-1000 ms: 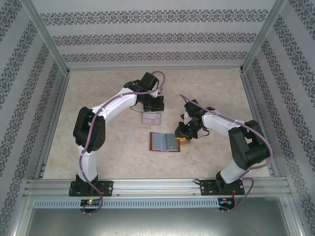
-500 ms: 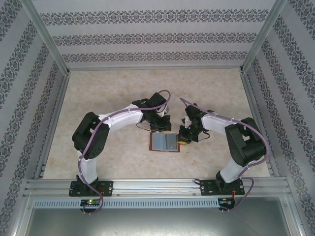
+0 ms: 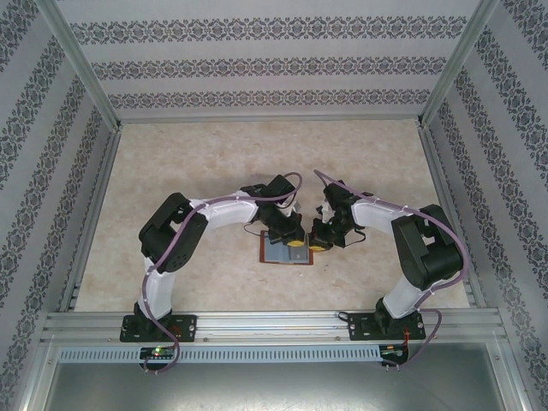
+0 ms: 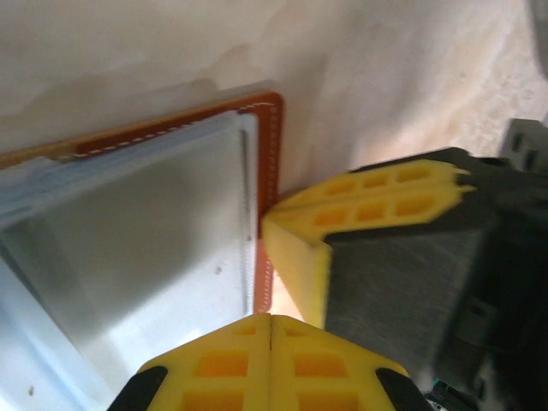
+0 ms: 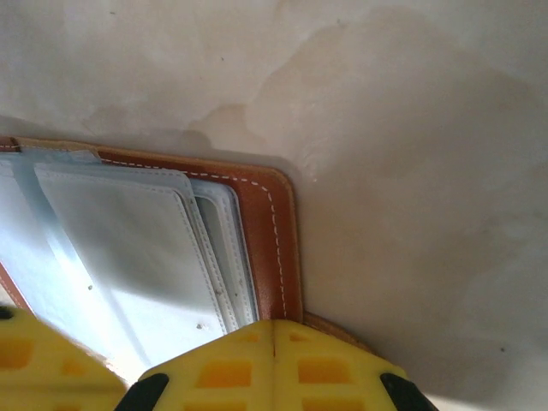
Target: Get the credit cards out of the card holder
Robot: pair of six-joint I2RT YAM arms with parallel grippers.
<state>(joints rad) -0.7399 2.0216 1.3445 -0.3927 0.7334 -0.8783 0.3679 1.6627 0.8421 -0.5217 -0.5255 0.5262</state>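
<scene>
The card holder [image 3: 276, 253] lies open and flat in the middle of the table [image 3: 171, 163]. I think it could slide or flip shut when I pull at a pocket, if no tip pins it down. It has a brown rim around pale grey-blue pockets (credit cards inside? I cannot tell). My left gripper [image 4: 271, 338] and right gripper [image 5: 273, 347], both pressed together on nothing, sit at its right edge.

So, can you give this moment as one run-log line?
card holder: open flat | left gripper: shut, over its right edge | right gripper: shut, beside that edge
</scene>
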